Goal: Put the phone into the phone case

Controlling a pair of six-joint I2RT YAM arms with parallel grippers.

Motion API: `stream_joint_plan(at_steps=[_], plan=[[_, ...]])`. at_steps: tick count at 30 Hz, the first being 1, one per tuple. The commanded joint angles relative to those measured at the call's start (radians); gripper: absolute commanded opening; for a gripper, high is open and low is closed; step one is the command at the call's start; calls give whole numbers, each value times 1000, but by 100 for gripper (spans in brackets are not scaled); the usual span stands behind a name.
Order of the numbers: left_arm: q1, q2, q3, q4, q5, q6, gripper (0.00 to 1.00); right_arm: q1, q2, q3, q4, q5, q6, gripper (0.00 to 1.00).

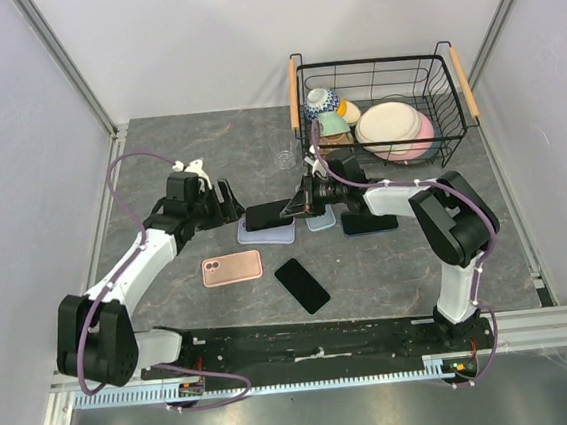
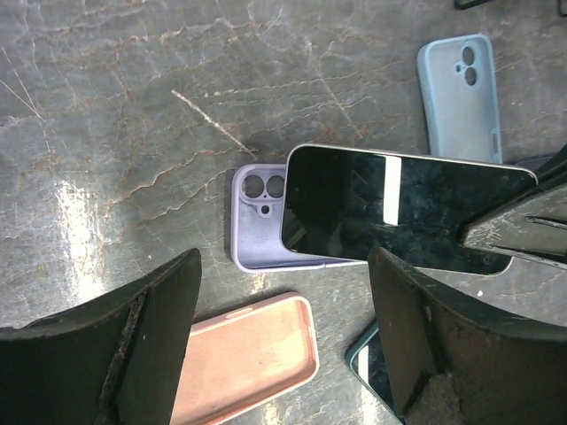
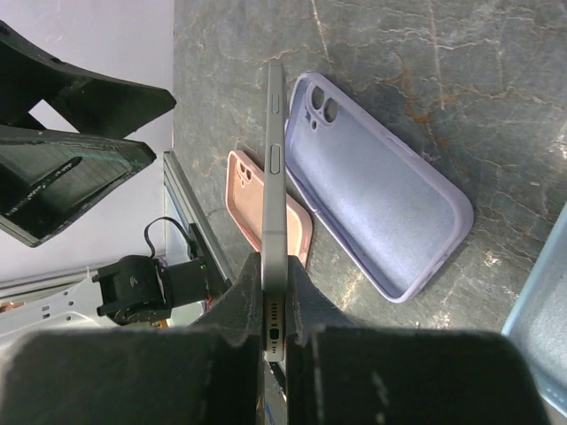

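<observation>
My right gripper [image 1: 298, 206] is shut on the end of a silver-edged phone [image 1: 267, 215] and holds it screen up just above an empty lavender case [image 1: 265, 233]. In the right wrist view the phone [image 3: 275, 177] shows edge-on between the fingers, with the lavender case [image 3: 376, 195] beside it on the table. In the left wrist view the phone [image 2: 399, 217] covers most of the case [image 2: 257, 235]; the case's camera end shows. My left gripper [image 1: 227, 203] is open and empty, just left of the phone's free end.
A pink case [image 1: 232, 269] and a black phone [image 1: 302, 285] in a dark green case lie nearer the arms. A light-blue case [image 1: 320, 219] and a dark phone [image 1: 370, 223] lie under the right arm. A wire basket [image 1: 384, 112] of dishes stands at the back right.
</observation>
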Motion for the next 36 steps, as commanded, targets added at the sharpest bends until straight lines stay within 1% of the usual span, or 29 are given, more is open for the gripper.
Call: stream_joint_plan(at_steps=[1, 6, 17, 23, 26, 31, 36], plan=[[0, 40, 43, 14, 1, -14, 83, 3, 26, 28, 73, -3, 50, 0], [2, 100, 29, 58, -2, -9, 83, 3, 47, -9, 122, -9, 113, 0], [0, 197, 3, 150, 26, -5, 83, 4, 92, -58, 182, -33, 171, 0], [0, 250, -9, 199, 64, -14, 83, 4, 118, -63, 203, -56, 196, 0], [0, 275, -9, 210, 75, -20, 83, 4, 104, -75, 196, -57, 188, 0], [-1, 293, -9, 224, 93, -32, 83, 14, 81, -81, 113, -37, 124, 0], [0, 313, -18, 250, 133, -49, 83, 34, 90, -103, 105, -30, 109, 0]])
